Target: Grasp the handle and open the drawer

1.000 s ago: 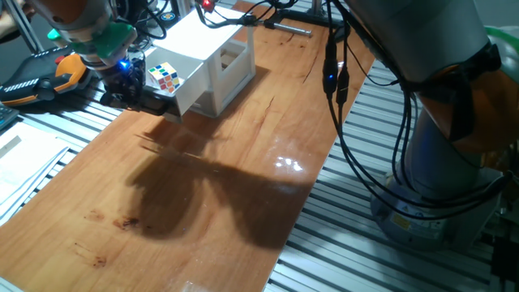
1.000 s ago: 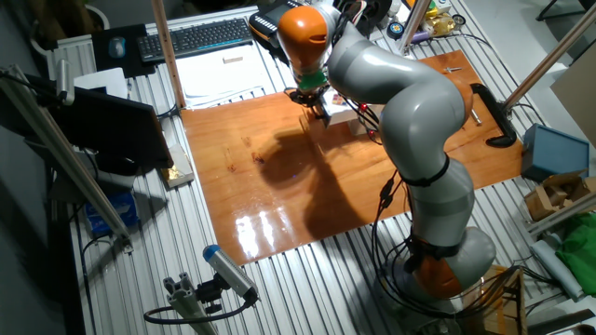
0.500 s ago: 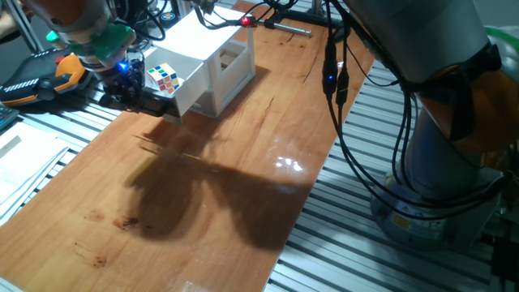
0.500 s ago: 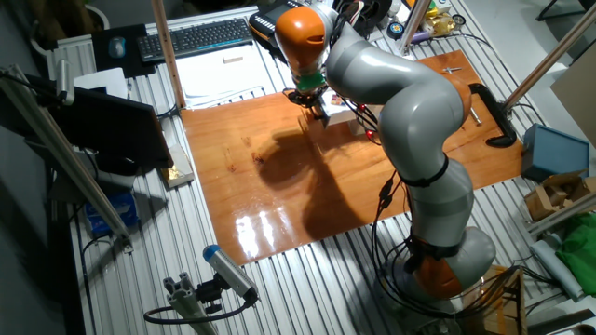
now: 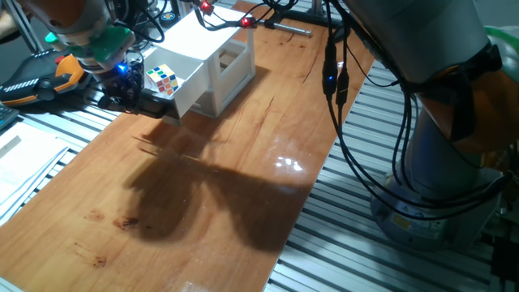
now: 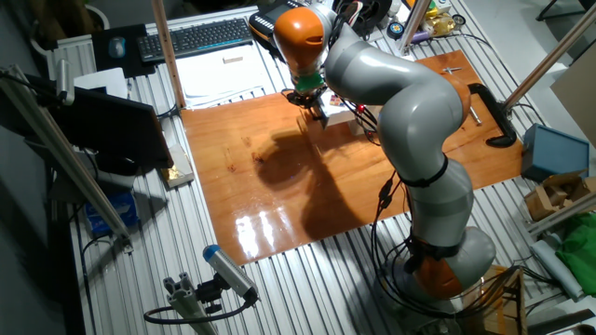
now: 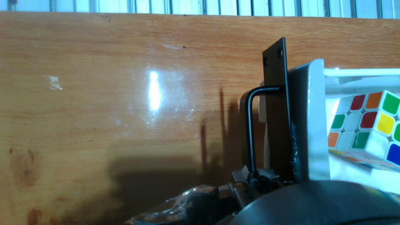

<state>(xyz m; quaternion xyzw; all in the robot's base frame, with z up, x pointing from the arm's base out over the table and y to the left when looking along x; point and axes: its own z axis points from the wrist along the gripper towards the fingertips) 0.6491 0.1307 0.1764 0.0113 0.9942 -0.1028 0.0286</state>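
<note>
The drawer (image 5: 182, 85) stands pulled out of the white cabinet (image 5: 219, 57) at the far end of the wooden table (image 5: 243, 162), its front facing the table's open length. In the hand view the dark handle (image 7: 251, 134) runs vertically, its lower end hidden behind the gripper (image 5: 138, 99). The jaws grip it. A Rubik's cube (image 7: 365, 128), partly cropped, lies inside.

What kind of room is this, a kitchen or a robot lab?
Most likely a robot lab or workshop: a big grey and orange robot arm stands at a wooden table, with a keyboard and loose cables nearby.
</note>
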